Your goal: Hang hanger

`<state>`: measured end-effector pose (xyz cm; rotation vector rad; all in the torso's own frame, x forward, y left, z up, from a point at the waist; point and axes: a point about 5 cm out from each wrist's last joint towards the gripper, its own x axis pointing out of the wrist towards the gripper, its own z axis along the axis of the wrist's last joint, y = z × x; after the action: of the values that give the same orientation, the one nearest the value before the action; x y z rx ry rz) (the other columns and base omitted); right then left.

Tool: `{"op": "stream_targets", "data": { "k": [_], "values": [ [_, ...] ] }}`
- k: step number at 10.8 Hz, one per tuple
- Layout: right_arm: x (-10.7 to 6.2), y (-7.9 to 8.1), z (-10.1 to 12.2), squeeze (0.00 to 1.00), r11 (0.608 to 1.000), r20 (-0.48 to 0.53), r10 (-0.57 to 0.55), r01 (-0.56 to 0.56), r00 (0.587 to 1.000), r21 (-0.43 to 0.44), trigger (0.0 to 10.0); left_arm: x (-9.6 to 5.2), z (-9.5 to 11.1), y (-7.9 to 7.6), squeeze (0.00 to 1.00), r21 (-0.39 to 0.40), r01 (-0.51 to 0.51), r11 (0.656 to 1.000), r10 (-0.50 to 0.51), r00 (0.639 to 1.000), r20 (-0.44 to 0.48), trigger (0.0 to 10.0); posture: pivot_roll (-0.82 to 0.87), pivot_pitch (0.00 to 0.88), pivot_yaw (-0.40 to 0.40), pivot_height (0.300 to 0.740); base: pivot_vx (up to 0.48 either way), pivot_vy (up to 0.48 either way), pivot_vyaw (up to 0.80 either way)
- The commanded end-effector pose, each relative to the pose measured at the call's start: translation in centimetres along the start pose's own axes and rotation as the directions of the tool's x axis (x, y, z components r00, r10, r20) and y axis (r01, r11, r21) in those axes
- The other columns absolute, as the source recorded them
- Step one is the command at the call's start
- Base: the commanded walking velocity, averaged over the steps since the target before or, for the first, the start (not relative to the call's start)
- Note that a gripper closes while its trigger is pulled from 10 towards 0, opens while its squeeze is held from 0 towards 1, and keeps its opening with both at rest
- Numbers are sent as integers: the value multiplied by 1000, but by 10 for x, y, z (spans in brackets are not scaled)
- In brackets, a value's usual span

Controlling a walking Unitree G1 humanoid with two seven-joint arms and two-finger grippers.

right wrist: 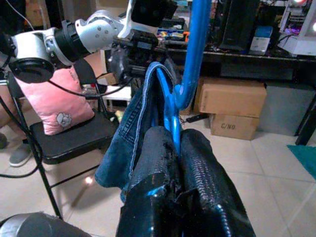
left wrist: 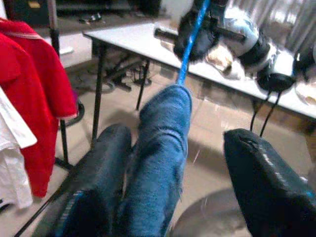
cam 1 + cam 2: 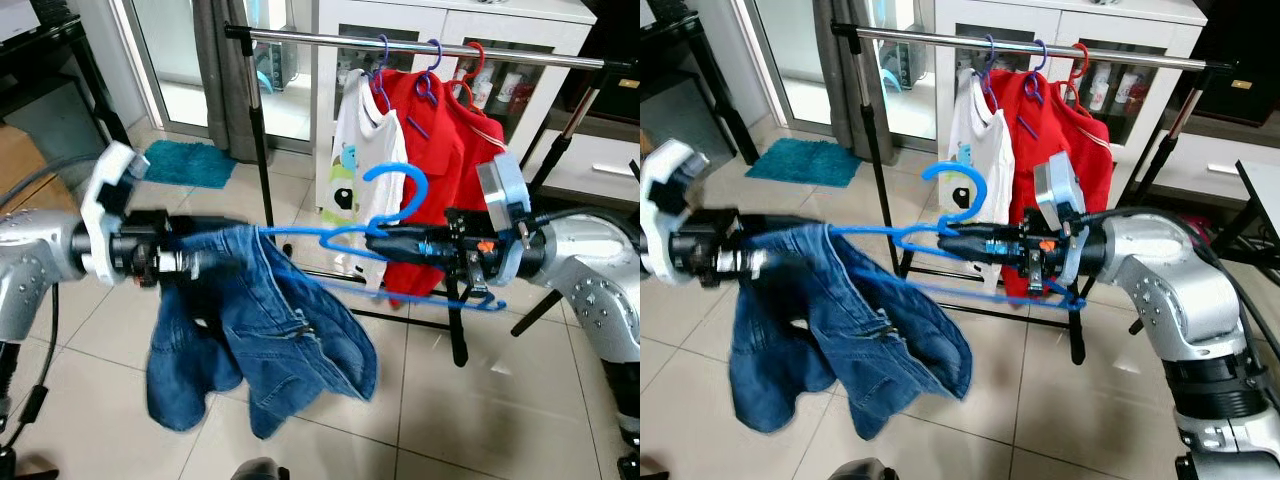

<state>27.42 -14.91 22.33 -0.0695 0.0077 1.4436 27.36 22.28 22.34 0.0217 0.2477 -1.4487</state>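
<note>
My right gripper is shut on the neck of a blue hanger, just below its hook, at chest height in front of the clothes rail. Blue jeans hang from the hanger's left arm and sag toward the floor. My left gripper reaches in at the jeans' upper end. In the left wrist view its fingers stand open on either side of the denim. The right wrist view shows the pads pressed together on the hanger.
The rail carries a white shirt and red shirts on three hangers. Its left stretch is bare. The rack's black foot lies on the tile. A teal mat lies back left; a white cabinet stands behind.
</note>
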Motion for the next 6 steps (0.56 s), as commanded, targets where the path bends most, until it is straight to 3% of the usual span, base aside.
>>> {"op": "stream_targets", "data": {
  "k": [1,2,3,4,5,6],
  "values": [
    [0,2,8,0,1000,16,17,-17,1000,-26,0,1,4,-1,914,53,25,998,-21,998,-67,10000,15,0,26,740,0,0,0],
    [0,3,8,0,999,13,23,-22,1000,-26,0,1,3,0,0,70,32,997,-26,995,-95,10000,12,0,29,740,0,0,0],
    [0,4,8,0,999,9,32,-31,999,-28,0,-1,2,2,0,77,54,996,-44,991,-129,10000,12,0,29,740,0,0,0],
    [-1,6,8,0,999,4,46,-46,999,-27,0,-2,1,7,0,84,76,994,-63,986,-152,1608,10,0,29,740,0,0,0],
    [-1,8,7,0,998,-7,62,-62,998,-26,0,-5,1,12,0,83,81,993,-65,983,-173,0,10,0,29,740,0,0,0],
    [-1,9,7,0,997,-13,68,-68,998,-27,0,-6,0,15,0,82,77,994,-61,983,-176,0,10,0,29,740,0,0,0]
  ]
}}
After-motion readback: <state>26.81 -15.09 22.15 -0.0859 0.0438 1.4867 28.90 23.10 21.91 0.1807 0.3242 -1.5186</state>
